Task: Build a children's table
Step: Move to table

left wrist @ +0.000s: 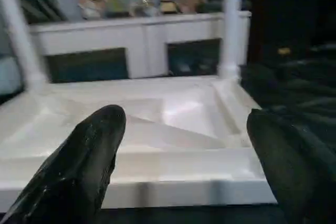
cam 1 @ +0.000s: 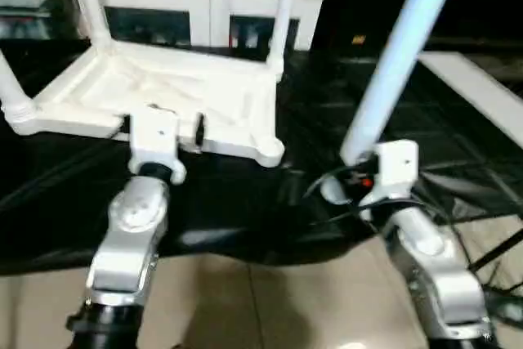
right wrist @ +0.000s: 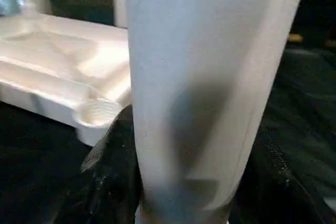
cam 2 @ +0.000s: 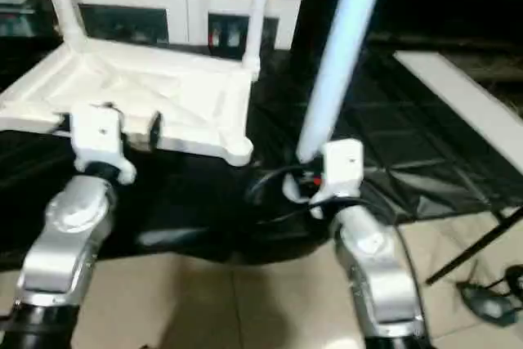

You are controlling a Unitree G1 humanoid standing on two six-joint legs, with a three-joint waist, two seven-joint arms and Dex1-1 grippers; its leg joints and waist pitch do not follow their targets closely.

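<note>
The children's table lies upside down on a black sheet: its white ribbed tabletop has three white legs standing in corner sockets, at the far left, far right and near left. The near right socket is empty. My left gripper is open, its black fingers standing on either side of the tabletop's near edge. My right gripper is shut on the thick end of a fourth leg, which rises steeply, leaning away to the right of the tabletop.
A white cabinet with glass doors stands behind the tabletop. The black sheet covers the work table, with pale floor tiles nearer me. A white board lies at the right, and a black stand leg crosses the lower right.
</note>
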